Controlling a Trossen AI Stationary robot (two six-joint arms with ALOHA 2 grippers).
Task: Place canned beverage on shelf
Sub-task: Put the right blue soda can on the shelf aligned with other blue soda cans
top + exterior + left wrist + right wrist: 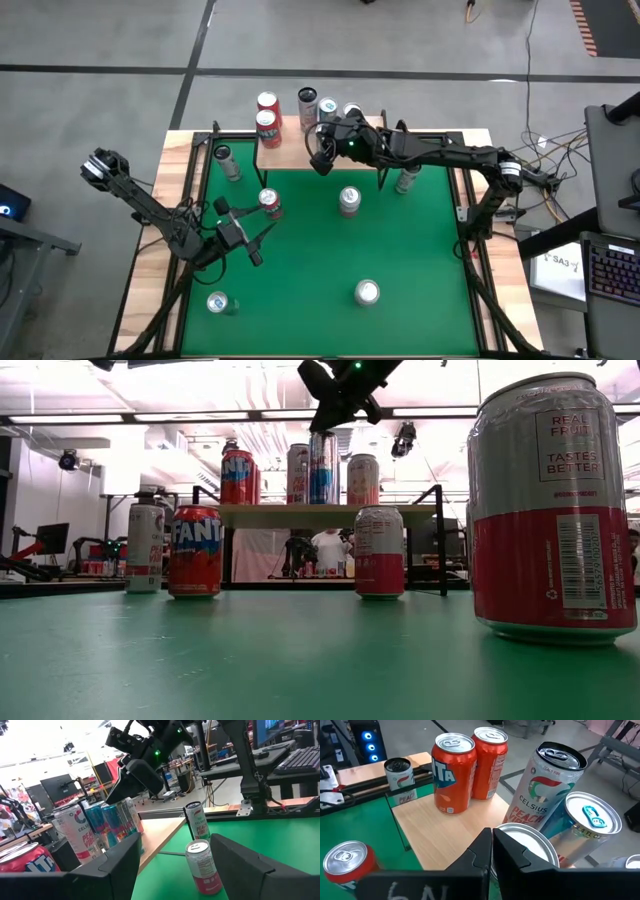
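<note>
Right gripper [322, 160] clenched empty above the shelf [290, 150]. Left gripper [250, 232] gapes released high above the red can [270, 204]: centre it, then squeeze gently.

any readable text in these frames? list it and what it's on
"REAL FRUIT TASTES BETTER": nearest can, low view.
"FANTA": red can on the table, low view.
"CELSIUS" and "PEACH", rest cut off: white can on the shelf.
"PEA", rest hidden: small can off the shelf.
"SA3": paper beside the table, barely legible.
Barcodes and fine print: too small to read.
</note>
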